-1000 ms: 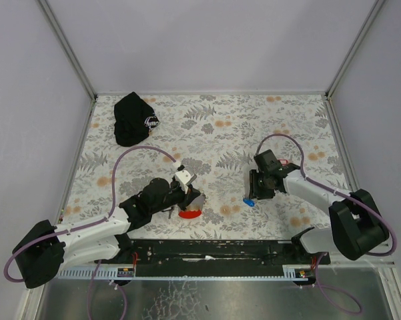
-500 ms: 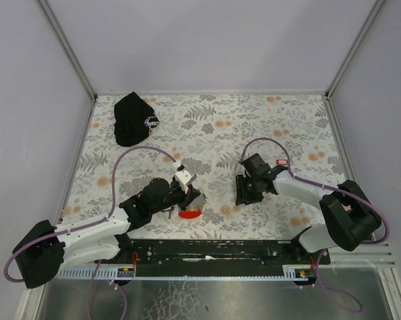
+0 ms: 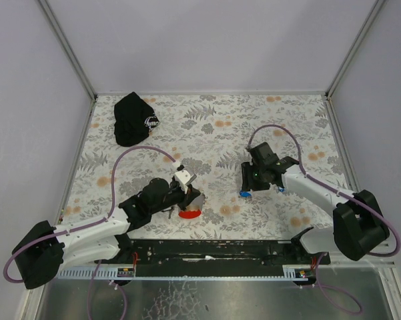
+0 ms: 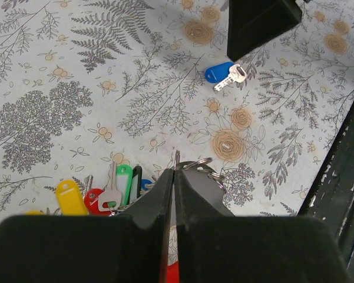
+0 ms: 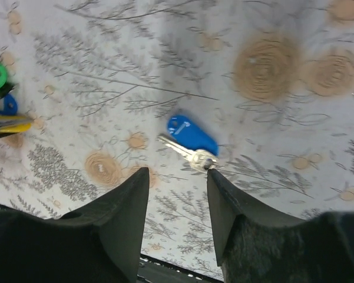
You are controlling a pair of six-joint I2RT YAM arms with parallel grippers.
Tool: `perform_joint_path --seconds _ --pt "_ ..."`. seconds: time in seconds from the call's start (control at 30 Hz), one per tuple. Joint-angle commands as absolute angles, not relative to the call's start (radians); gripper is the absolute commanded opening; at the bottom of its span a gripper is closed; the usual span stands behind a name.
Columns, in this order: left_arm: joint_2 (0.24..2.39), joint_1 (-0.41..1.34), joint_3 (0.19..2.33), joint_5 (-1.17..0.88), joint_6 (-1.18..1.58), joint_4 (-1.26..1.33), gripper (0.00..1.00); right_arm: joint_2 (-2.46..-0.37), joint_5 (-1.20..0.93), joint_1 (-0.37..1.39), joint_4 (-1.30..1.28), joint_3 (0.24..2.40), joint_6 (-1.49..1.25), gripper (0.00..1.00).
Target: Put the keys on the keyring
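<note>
Nearest the bases, the left gripper [image 4: 174,171] has its jaws pressed together, apparently pinching the keyring [image 4: 198,164], with tagged keys [image 4: 115,188] bunched just beside it; nothing there differs from a second ago. Farther out, the right gripper [image 5: 177,173] has swung left and partly back, its jaws now spread wider over the blue key [image 5: 191,134], which lies loose on the table [image 3: 213,133], well apart from the ring. It looks lined up for a pick, not yet gripping.

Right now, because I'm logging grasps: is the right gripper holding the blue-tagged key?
No, the blue-tagged key lies on the table just beyond the right gripper, whose jaws stand open and empty.
</note>
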State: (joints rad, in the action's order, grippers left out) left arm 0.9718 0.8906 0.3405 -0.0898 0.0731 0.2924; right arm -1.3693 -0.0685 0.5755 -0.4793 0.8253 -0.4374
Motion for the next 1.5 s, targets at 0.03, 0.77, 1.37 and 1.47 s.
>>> perform_joint_path --seconds 0.03,0.77,1.37,1.47 --pt "0.959 0.897 0.340 -0.100 0.075 0.334 0.00 -1.284 -0.047 0.493 -0.450 0.730 -0.570 0.50" --pt "0.971 0.897 0.343 -0.106 0.076 0.337 0.00 -1.218 -0.206 0.344 -0.111 0.467 -0.760 0.37" --pt "0.979 0.897 0.345 -0.107 0.077 0.336 0.00 -1.196 -0.242 0.320 -0.066 0.436 -0.760 0.18" --pt "0.978 0.898 0.345 -0.106 0.076 0.337 0.00 -1.201 -0.243 0.320 -0.063 0.435 -0.751 0.15"
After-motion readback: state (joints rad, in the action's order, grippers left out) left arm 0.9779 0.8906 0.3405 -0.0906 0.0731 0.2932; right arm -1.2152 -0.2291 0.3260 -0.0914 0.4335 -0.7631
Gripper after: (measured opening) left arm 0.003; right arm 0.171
